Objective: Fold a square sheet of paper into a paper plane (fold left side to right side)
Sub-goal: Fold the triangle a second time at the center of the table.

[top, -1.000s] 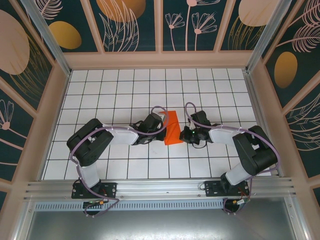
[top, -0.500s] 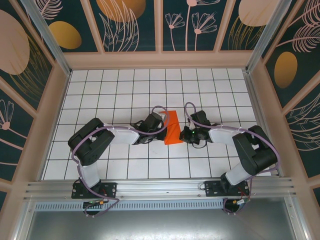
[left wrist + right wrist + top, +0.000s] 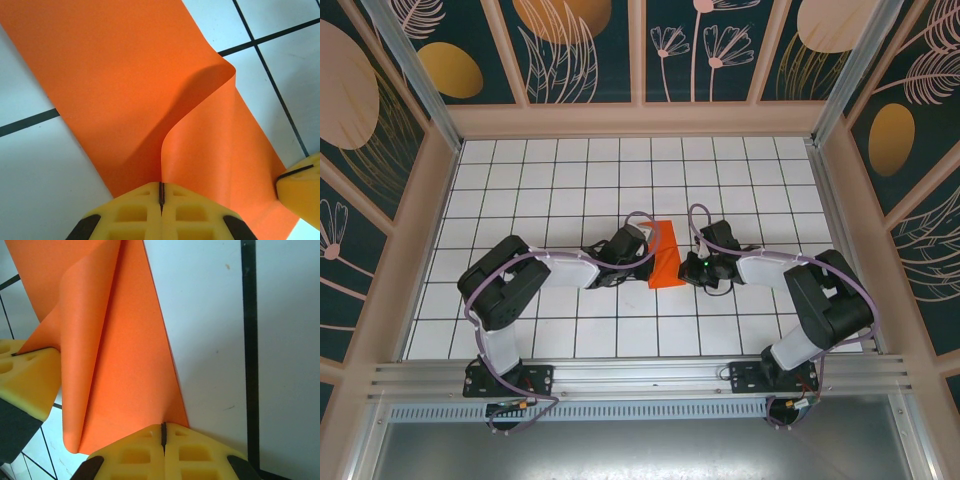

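**Orange on a White Grid**

Plain bright orange across the square sheet of paper (image 3: 664,256), unmarked. White tiles with thin black grid lines on the tabletop (image 3: 570,170). Yellow pads with black trim on the left pincer (image 3: 161,189) and right pincer (image 3: 163,429). Dark teal walls (image 3: 590,50) patterned with peach leaves, flowers and gold ovals.

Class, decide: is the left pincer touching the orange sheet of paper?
Touching. The left wrist view shows the sheet of paper curling up into the shut left pincer.
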You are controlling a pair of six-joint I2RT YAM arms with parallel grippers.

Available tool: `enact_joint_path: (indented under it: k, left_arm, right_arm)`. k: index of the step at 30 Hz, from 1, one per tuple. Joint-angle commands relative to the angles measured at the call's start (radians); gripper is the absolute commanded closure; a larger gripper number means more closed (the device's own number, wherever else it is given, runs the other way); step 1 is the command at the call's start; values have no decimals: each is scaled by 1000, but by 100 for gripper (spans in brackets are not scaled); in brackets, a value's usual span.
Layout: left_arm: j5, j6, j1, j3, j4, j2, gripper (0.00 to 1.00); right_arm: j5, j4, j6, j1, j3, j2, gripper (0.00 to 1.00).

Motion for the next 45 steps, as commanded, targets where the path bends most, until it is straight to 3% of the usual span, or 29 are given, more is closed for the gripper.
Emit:
enact_joint_path:
  k: [1,17,26,33,45]
  left_arm:
    - [-3,19,7,16,-11,26,100]
    - [5,10,7,-18,-12,28,100]
    - [6,10,7,-23,-12,29,100]
    - [6,10,7,-26,-15,23,100]
    - [-1,10,7,-20,-27,21,100]
  right_arm:
    - [60,-96,-16,12,-11,42,100]
    - [31,-54,-28,5,10,-5,100]
    - [-63,182,47,-46,-22,-131,100]
    - [-108,316,90,-27,25,-30,100]
    - [-106,319,60,23,109,140,100]
